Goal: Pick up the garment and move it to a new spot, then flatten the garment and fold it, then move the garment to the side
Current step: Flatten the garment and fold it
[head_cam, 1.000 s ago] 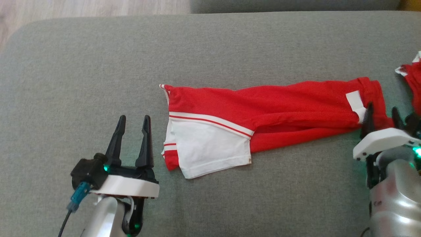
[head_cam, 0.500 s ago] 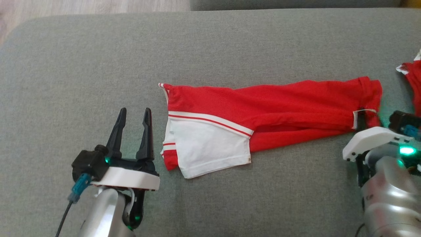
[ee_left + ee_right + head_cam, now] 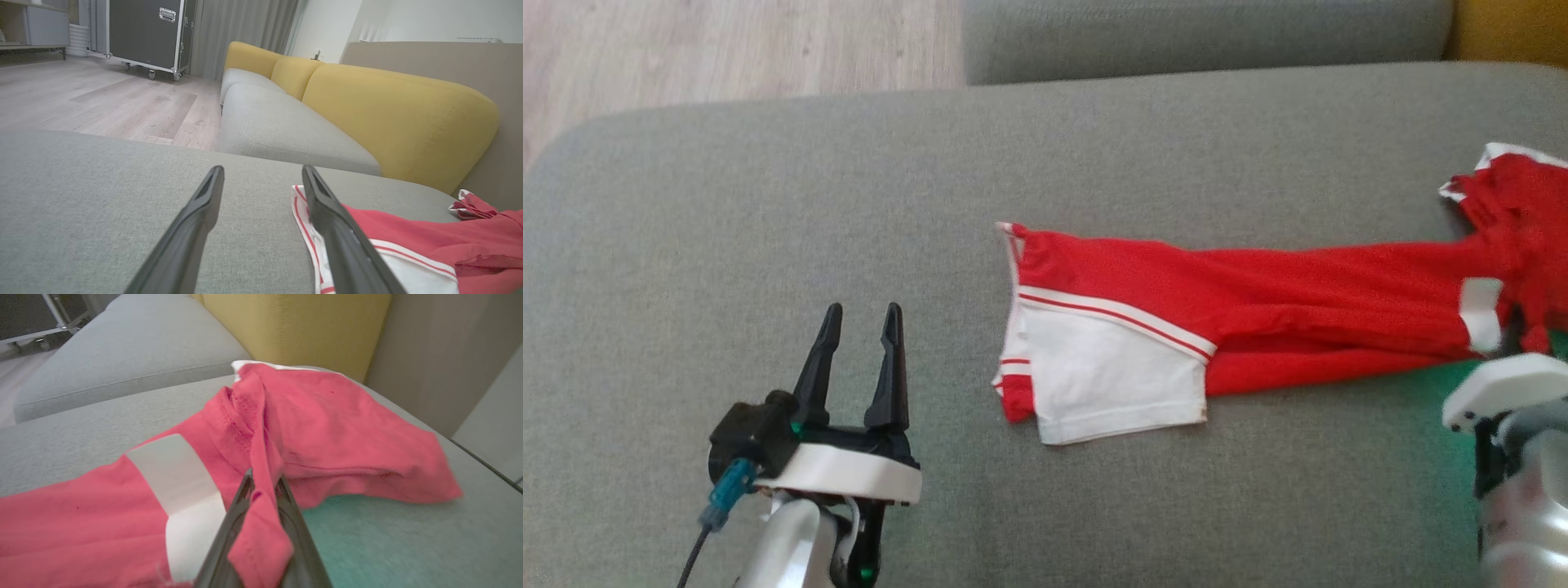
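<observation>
our right claw (image 3: 263, 482) pinched a thin fold of the garment (image 3: 1258, 302), which lay from centre to 3 o'clock on the couch (image 3: 768, 204); our left claw (image 3: 860, 320) gaped empty. a tug could slip that pinch.

R tool (image 3: 263, 484) now clamped on garment (image 3: 1258, 302) collar end; garment dragged right, away fr L tool (image 3: 863, 314).

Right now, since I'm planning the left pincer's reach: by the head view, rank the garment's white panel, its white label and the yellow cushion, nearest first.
1. white panel, just right of the left pincer
2. white label, far right
3. yellow cushion, top right corner
</observation>
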Controlling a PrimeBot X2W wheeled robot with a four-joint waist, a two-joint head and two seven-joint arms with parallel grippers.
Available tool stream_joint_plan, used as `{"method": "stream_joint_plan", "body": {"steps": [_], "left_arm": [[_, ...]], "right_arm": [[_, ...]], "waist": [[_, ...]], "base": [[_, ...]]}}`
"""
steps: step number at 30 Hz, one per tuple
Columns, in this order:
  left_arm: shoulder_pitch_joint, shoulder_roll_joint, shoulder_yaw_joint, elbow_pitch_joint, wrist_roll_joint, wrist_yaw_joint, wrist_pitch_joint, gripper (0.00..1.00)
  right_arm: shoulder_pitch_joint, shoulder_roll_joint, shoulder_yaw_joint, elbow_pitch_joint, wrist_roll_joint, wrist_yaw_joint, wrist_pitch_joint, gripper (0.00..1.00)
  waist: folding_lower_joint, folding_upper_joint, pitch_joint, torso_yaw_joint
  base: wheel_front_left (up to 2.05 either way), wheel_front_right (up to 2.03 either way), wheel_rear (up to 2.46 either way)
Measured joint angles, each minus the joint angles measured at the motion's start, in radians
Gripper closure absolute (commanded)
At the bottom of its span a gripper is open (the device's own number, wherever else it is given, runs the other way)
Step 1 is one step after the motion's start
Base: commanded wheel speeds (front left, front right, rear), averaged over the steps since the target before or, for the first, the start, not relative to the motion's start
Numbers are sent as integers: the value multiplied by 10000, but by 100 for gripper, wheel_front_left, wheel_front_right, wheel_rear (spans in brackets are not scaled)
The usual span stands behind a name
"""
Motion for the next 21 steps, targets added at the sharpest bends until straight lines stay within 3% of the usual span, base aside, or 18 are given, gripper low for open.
{"method": "stream_joint_plan", "body": {"steps": [7,13,21], "left_arm": [[344,2,-17,8,0,-2,0,0],[696,2,159,-4,2,-2,0,0],[742,23,138,-50,48,-2,0,0]], "right_arm": [[209,194,320,-184,479,0,-69,100],[166,368,1685,-355,1287,0,-82,100],[-154,370,6730,-349,5313,0,-84,100]], "waist": [[-1,0,-696,-50],[-1,0,-1266,72],[-1,0,-1621,567]], "base": [[0,0,0],[0,0,0],[0,0,0]]}}
